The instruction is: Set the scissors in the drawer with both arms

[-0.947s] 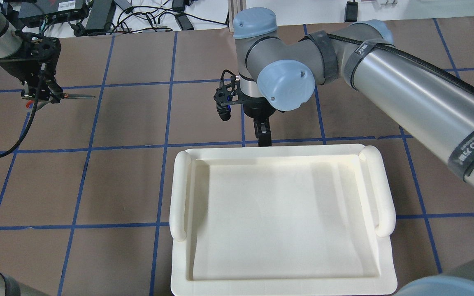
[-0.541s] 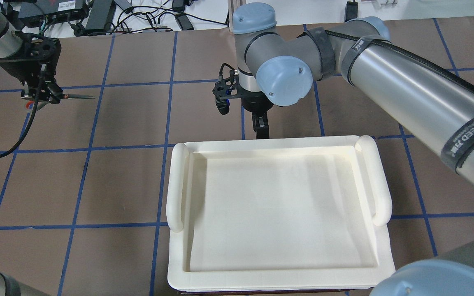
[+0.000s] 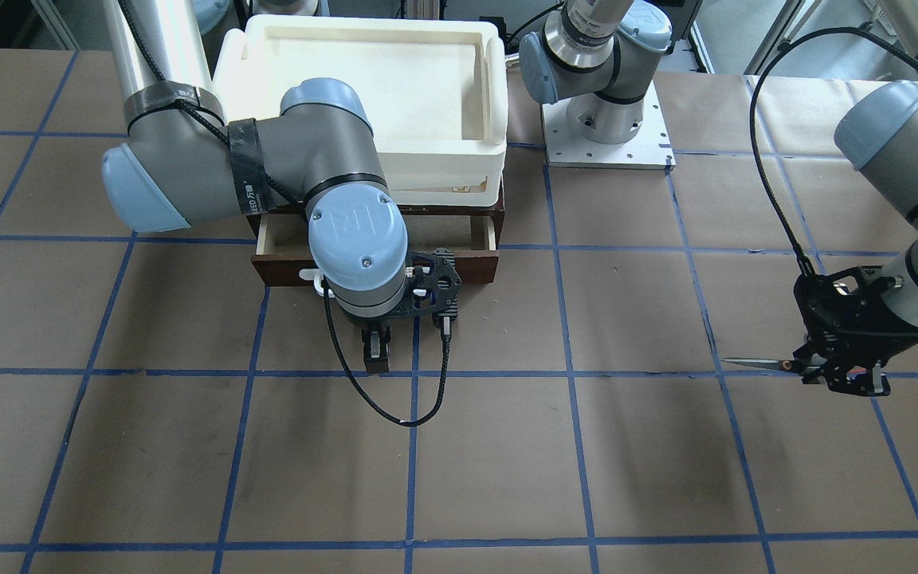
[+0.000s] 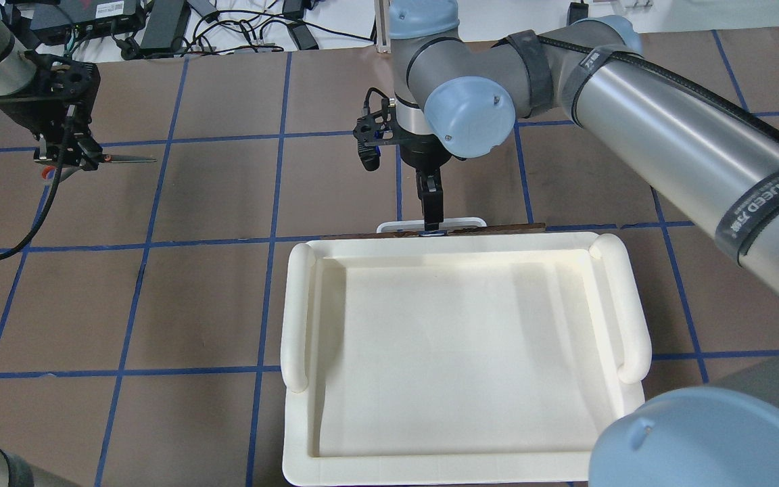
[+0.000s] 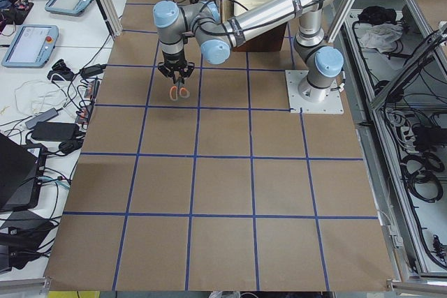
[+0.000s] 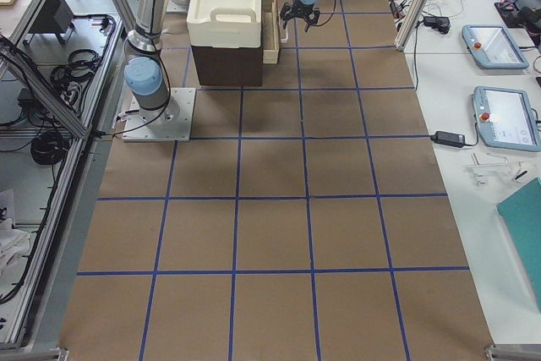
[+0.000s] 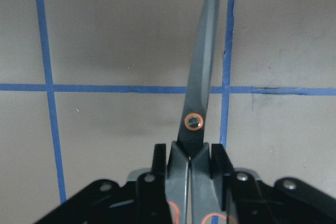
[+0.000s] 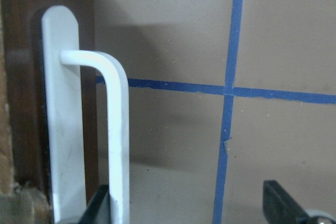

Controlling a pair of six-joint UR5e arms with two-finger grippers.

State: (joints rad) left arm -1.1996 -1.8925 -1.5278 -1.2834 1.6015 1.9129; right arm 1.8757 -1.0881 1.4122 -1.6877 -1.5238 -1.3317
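Observation:
The scissors (image 4: pixel 126 159) are held by the handles in my left gripper (image 4: pixel 85 159), shut on them, blades level and pointing right, above the table at the far left. They also show in the left wrist view (image 7: pixel 202 77) and the front view (image 3: pixel 758 364). The dark brown drawer (image 3: pixel 475 267) is pulled partly out from under the white tray, its pale inside (image 3: pixel 443 231) showing. My right gripper (image 4: pixel 432 216) is at the white handle (image 4: pixel 393 225). In the right wrist view its jaws stand apart, one finger (image 8: pixel 100 205) hooked behind the handle bar (image 8: pixel 118 129).
A white plastic tray (image 4: pixel 298 304) sits on top of the brown cabinet (image 6: pixel 224 65) that holds the drawer. The left arm's base plate (image 3: pixel 606 147) is bolted beside it. A black cable (image 3: pixel 383 406) hangs from the right wrist. Blue tape lines grid the brown table.
My right gripper has moved away from the robot, and the drawer front and white handle have come out past the tray's far edge. The tray jolted slightly. The left gripper and scissors have not moved.

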